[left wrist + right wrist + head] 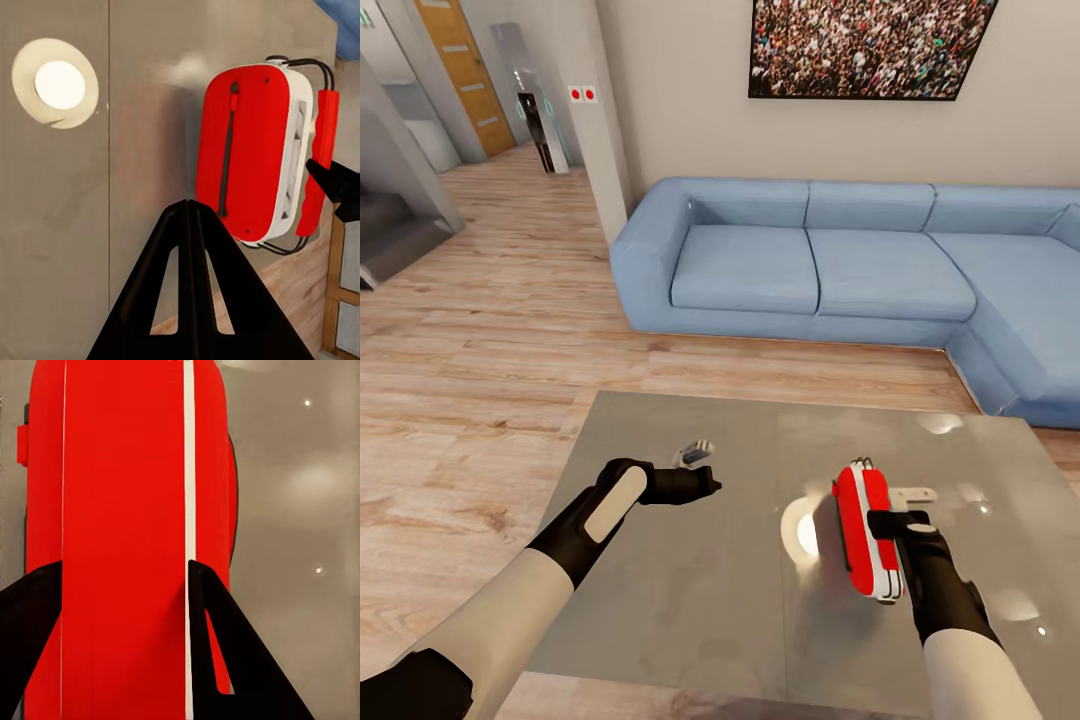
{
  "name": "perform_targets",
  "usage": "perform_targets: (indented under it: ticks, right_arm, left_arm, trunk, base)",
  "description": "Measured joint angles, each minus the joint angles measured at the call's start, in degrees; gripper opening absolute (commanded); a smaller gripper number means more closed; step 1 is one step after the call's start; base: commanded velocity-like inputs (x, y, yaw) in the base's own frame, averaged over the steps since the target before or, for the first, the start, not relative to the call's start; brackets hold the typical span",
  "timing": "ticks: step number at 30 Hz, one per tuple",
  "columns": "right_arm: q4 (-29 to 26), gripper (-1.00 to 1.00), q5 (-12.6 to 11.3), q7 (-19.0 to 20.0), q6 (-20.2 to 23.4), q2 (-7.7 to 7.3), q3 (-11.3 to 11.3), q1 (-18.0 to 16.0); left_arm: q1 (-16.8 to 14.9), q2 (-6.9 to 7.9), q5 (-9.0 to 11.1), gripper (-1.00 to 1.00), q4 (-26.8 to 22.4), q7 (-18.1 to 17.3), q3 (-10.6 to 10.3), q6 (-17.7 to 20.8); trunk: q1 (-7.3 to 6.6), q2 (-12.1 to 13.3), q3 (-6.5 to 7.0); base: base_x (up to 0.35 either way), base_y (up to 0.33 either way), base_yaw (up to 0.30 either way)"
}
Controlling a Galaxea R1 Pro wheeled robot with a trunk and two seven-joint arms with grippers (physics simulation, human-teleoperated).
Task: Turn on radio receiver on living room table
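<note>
Head view: radio (868,540) is held up above the grey table (660,600), right of centre and toward the near side. The right gripper (895,525) clamps it by the middle of its handle, probably to steady it for a button press. The left gripper (705,487) hovers over the table to the left, well apart from the radio, fingers together and holding nothing. Sofa (810,260) stands beyond.

Left wrist view: left gripper (191,206) is pinched closed and aimed toward the radio's (244,154) red face and dark strap, likely lining up a poke.

Right wrist view: right fingers (225,660) straddle the radio (124,547) on both sides, gripping it.
</note>
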Motion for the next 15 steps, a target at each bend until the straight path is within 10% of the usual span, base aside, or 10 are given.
perform_targets:
  ticks: [15]
  right_arm:
    - [1.85, -1.0, -0.03, -0.36, -1.62, 0.01, 0.02, -0.08]
  left_arm:
    - [0.01, 0.01, -0.01, -1.0, 0.0, 0.0, 0.01, 0.0]
  trunk:
    - [-0.02, -0.01, 0.02]
  base:
    - [0.0, 0.0, 0.0]
